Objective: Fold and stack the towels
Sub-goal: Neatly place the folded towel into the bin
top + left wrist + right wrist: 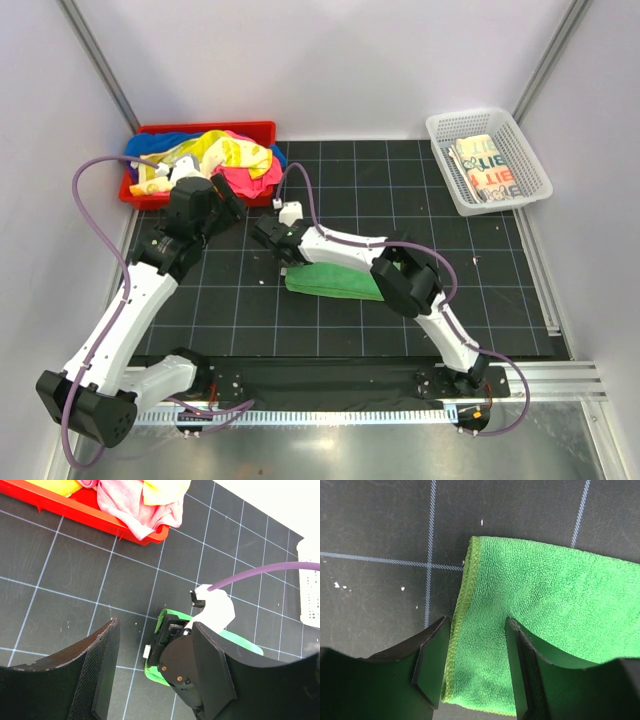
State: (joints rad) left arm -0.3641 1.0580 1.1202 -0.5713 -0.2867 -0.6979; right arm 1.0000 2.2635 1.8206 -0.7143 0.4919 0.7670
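Both stood open, left claw [155, 627] empty, right claw [477, 625] straddled green towel [545, 605] edge, overhead right arm [350, 243] partly masked it.

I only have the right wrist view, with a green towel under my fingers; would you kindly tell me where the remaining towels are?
Observer: A heap of yellow, pink and blue towels fills the red tray at the far left corner of the mat.
Operator: Thank you. Has anything been put away already?
Observer: One printed towel lies folded in the white basket at the far right.
Operator: And where is the left arm?
Observer: The left gripper hovers open and empty above the mat, just in front of the tray, looking down on your green towel.
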